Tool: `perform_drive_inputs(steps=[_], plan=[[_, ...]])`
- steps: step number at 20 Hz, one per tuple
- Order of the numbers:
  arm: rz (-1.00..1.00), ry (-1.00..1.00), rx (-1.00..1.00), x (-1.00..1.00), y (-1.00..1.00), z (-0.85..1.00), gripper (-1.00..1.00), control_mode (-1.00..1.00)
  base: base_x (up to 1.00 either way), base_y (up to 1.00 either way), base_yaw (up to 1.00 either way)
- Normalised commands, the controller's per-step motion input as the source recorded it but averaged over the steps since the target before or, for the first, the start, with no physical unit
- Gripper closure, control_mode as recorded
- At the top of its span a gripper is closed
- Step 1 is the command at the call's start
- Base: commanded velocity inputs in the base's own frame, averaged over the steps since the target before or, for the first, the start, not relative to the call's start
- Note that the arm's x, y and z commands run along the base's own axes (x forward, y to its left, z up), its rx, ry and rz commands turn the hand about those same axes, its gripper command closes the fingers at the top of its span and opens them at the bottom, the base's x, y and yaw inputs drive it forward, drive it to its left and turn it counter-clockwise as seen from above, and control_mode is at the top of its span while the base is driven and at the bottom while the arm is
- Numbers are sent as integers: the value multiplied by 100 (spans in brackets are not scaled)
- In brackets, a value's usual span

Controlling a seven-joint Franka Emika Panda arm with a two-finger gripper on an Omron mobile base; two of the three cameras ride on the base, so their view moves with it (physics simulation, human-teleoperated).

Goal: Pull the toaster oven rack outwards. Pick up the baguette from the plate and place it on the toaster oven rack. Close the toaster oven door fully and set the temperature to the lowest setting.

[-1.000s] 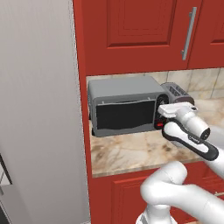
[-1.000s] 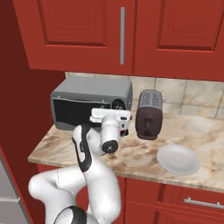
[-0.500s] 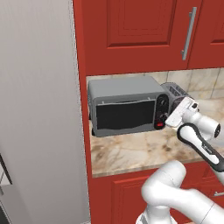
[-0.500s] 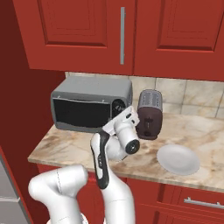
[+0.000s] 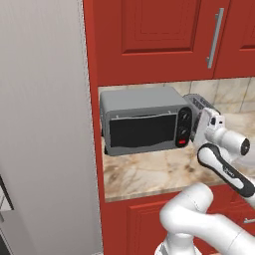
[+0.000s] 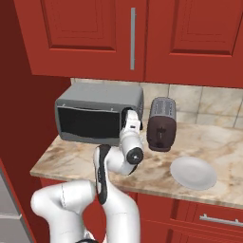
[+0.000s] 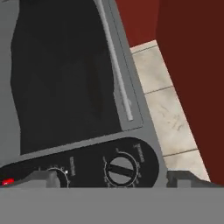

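The grey toaster oven (image 5: 142,102) stands on the counter by the tall panel. Its toaster oven door (image 5: 142,132) of dark glass lies up against the front, so the toaster oven rack is hidden behind it. In the hand view the door (image 7: 61,74), its grey handle bar (image 7: 119,61), a black knob (image 7: 120,169) and the red button (image 7: 6,181) show close up. My gripper (image 5: 199,127) (image 6: 128,118) (image 7: 113,179) hovers open just in front of the knob panel, holding nothing. The white plate (image 6: 193,173) is bare, and the baguette is out of view.
A dark-brown slot toaster (image 6: 161,123) stands right beside the oven. Red wall cabinets (image 6: 133,33) hang above, and a tall grey panel (image 5: 45,124) closes off the left. The marble counter (image 6: 223,147) runs on to the right of the plate.
The hand has rolled and swung in front of the oven's knob panel, with the forearm shifting. The jaws stayed open; oven, toaster and plate have not moved.
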Motion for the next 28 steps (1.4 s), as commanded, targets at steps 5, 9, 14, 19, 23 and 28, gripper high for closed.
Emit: perform_drive_inputs(steps=[5, 9, 14, 19, 23, 28], plan=[[9, -63, -93, 9, 0, -55, -100, -100, 0, 0, 0], [15, -57, -89, 34, -9, -11, -100, -100, 0, 0, 0], [11, -50, -85, 19, -34, -5, -100, -100, 0, 0, 0], [8, -31, -88, 32, -43, -76, -100, -100, 0, 0, 0], [1, 1, -25, 46, -96, -44, -100, -100, 0, 0, 0], [-6, 15, -29, 24, -76, 83, -100, -100, 0, 0, 0]])
